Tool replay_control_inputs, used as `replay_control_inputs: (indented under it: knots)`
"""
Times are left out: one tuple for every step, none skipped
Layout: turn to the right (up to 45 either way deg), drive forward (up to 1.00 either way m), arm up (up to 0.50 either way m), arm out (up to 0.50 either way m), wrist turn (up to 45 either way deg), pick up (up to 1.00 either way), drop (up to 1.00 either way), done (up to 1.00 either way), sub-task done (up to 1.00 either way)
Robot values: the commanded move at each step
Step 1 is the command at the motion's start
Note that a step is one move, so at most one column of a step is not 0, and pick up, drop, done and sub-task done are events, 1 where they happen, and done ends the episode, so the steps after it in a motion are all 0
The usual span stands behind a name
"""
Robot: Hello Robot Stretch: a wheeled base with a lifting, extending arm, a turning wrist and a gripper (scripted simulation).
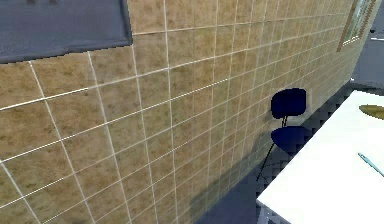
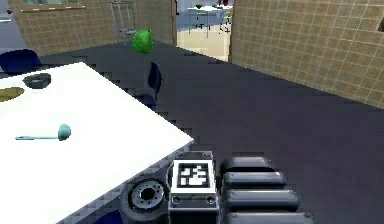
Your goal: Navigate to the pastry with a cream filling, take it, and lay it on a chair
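A flat tan-yellow thing (image 1: 372,112) lies on the white table (image 1: 330,170) at the forward view's right edge. It appears again as the tan thing (image 2: 8,92) at the arm side view's left edge, on the same table (image 2: 90,150). A dark blue chair (image 1: 289,115) stands by the tiled wall beside the table. The arm's ribbed dark bar (image 2: 260,190) and a white marked square (image 2: 195,177) sit at the arm side view's bottom. Left of them is the gripper's dark body (image 2: 148,197), low against the table's near edge. Its far end is not clear, so I cannot tell whether it holds anything.
On the table lie a dark bowl (image 2: 37,80) and a teal spoon (image 2: 45,133). Blue chairs (image 2: 20,60) (image 2: 152,80) stand at its far sides, with a green rounded thing (image 2: 143,41) beyond. Dark floor (image 2: 290,110) stretches to a lit doorway (image 2: 205,25). The tiled wall (image 1: 130,130) is close ahead.
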Motion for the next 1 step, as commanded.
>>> replay_control_inputs:
  knots:
    - [0.0,0.0,0.0,0.22,0.0,0.0,0.0,0.0,0.0]
